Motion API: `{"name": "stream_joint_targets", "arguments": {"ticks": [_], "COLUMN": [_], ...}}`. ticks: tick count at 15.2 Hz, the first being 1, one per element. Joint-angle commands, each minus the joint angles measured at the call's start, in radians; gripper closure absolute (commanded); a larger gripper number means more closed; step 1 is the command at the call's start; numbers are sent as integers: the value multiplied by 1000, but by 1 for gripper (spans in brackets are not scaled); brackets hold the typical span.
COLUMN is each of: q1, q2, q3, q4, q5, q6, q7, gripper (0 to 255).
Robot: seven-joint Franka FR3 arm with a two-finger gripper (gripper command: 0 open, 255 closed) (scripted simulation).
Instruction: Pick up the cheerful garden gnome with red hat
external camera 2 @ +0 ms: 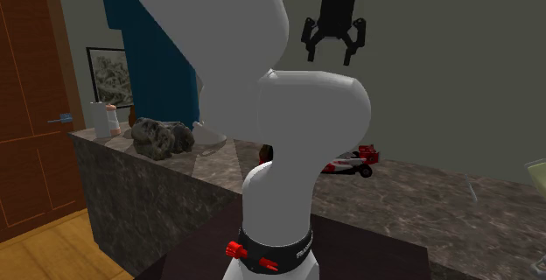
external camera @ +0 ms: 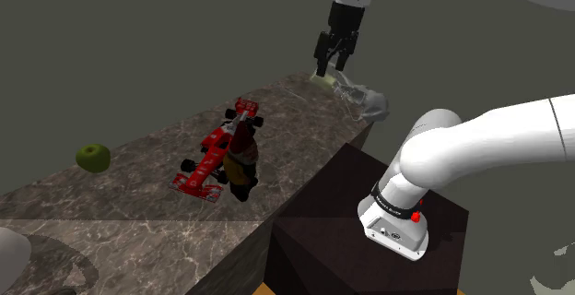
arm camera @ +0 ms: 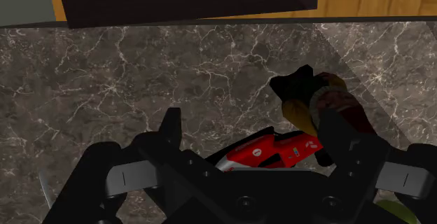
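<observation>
The gnome [external camera: 241, 161] has a dark red hat, a yellowish body and black feet. It rests on the marble counter [external camera: 138, 210], touching a red toy race car [external camera: 206, 162]. My gripper [external camera: 333, 61] hangs open high above the race car and the gnome, with nothing between its fingers. In the second exterior view the gripper [external camera 2: 332, 49] is open in mid-air above the race car [external camera 2: 353, 160]. Looking down in the wrist view, the gnome [arm camera: 316, 102] lies just past my right finger [arm camera: 337, 133], and the race car [arm camera: 274, 151] lies between the fingers, far below.
A clear glass [external camera: 363, 103] sits at the counter's far end, well off to the side of the gripper. A green apple [external camera: 92, 158] lies on the counter at the shoulder view's left. A grey lumpy object [external camera 2: 163, 137] and a small bottle [external camera 2: 112, 119] stand on the counter. The dark stand [external camera: 359, 238] adjoins the counter.
</observation>
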Motion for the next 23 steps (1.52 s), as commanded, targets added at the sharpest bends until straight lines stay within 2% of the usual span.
{"name": "stream_joint_targets", "arguments": {"ticks": [1,8,11,14,16,18,20,22,23], "q1": [0,86,145,224,293,385,522,681,697], "q2": [0,-163,-170,-112,-28,97,251,397,418], "q3": [0,71,110,146,160,146,72,-61,-84], "q4": [0,-337,-454,-544,-583,-600,-596,-576,-580], "q5": [0,110,170,236,283,327,349,301,278], "q6": [0,487,734,1020,1237,1475,1726,1946,1970], "q7": [0,-28,-45,-66,-87,-115,-143,-129,-113], "gripper": [0,0,0,0,0,0,0,0,0]}}
